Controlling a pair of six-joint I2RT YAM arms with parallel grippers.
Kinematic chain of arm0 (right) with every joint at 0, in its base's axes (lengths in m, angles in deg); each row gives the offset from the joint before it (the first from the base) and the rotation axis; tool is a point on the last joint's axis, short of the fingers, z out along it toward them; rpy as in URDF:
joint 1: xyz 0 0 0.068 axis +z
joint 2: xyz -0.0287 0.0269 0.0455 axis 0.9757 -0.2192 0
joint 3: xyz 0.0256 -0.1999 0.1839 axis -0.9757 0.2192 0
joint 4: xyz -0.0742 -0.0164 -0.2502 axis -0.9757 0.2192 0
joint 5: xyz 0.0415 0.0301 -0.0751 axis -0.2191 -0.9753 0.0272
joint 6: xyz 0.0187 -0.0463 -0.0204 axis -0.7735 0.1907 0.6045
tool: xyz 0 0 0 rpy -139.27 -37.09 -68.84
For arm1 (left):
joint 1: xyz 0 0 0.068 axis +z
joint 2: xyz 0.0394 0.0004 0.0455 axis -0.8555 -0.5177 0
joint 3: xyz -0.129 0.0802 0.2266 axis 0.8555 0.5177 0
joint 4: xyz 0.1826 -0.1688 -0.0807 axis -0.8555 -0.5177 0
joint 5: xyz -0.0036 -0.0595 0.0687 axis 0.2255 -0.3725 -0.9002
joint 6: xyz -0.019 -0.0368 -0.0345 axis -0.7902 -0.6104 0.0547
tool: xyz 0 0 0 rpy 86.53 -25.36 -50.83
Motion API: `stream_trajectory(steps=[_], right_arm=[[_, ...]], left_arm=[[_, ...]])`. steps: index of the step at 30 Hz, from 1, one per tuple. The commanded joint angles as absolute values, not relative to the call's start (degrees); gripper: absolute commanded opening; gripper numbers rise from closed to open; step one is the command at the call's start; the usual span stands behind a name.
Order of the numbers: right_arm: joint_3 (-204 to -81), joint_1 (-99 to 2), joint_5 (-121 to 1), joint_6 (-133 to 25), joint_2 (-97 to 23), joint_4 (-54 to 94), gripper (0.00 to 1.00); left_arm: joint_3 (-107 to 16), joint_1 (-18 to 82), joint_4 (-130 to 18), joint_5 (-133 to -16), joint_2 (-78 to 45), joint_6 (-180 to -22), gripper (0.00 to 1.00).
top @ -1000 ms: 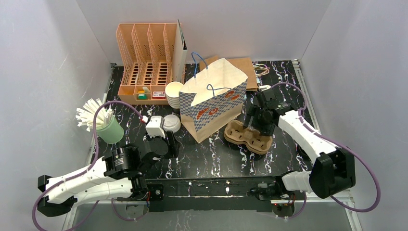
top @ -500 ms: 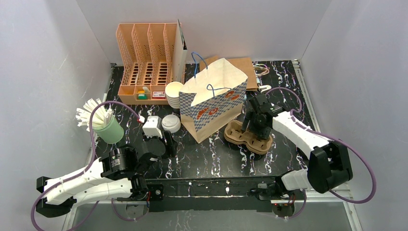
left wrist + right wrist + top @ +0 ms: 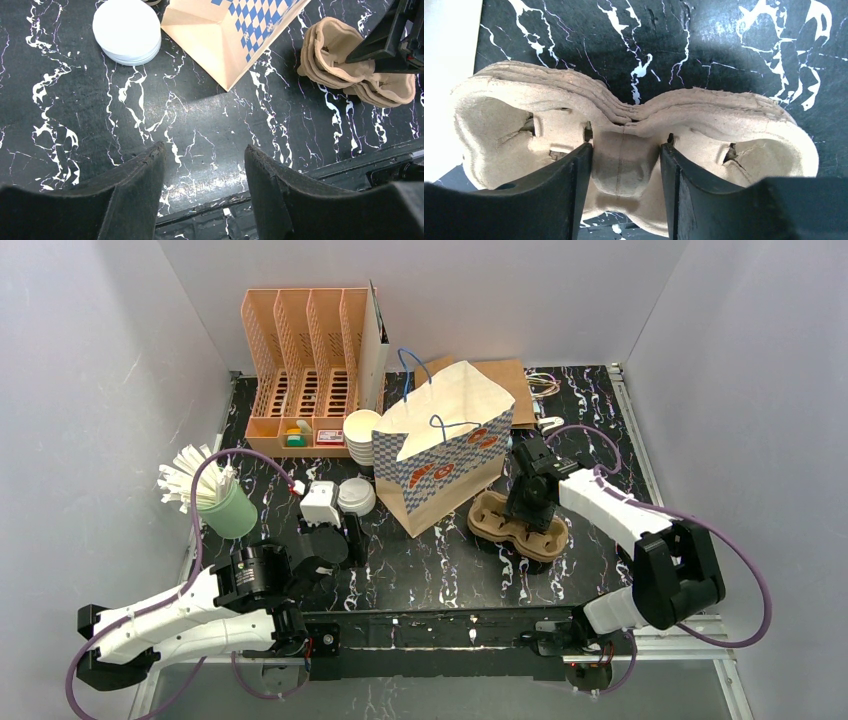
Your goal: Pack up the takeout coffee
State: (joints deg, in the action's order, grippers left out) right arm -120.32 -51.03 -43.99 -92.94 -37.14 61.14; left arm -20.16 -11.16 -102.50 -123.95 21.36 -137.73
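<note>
After it dropped, right end effector (image 3: pixel 625 150) straddles pulp tray (image 3: pixel 744 127) centre.

The left arm (image 3: pixel 170 620) lies low along the near edge, elbow out to the left; the left tool (image 3: pixel 204 150) has its fingers spread, nothing between them. The right arm (image 3: pixel 610 510) reaches forward and inward, wrist bent down; the right tool (image 3: pixel 625 147) points downward, fingers partly apart, grip unclear

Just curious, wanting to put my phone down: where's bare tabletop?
Bare: the front strip by the paper bag, between the left gripper and the tray. Crowded: back left, around organizer, cup stack, lids.
</note>
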Motion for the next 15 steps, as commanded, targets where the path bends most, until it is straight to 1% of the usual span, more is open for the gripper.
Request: stream_trajectory(steps=[1,4,13,15], right_arm=[[-122.78,-50.78,-43.05,-93.9,-34.14,64.89,0.58],[-124.04,-50.75,-43.2,-93.91,-32.0,66.75,0.54],[-128.02,-50.76,-42.49,-93.16,-27.73,70.24,0.53],[-129.61,-50.78,-42.27,-91.57,-27.01,70.78,0.5]], left_arm=[[-21.39,-11.14,-104.1,-126.32,21.02,-137.19,0.57],[-21.39,-11.14,-103.89,-126.27,20.57,-136.98,0.57],[-21.09,-11.14,-101.8,-124.12,19.43,-136.15,0.57],[-21.15,-11.14,-101.44,-123.78,19.58,-136.02,0.57]])
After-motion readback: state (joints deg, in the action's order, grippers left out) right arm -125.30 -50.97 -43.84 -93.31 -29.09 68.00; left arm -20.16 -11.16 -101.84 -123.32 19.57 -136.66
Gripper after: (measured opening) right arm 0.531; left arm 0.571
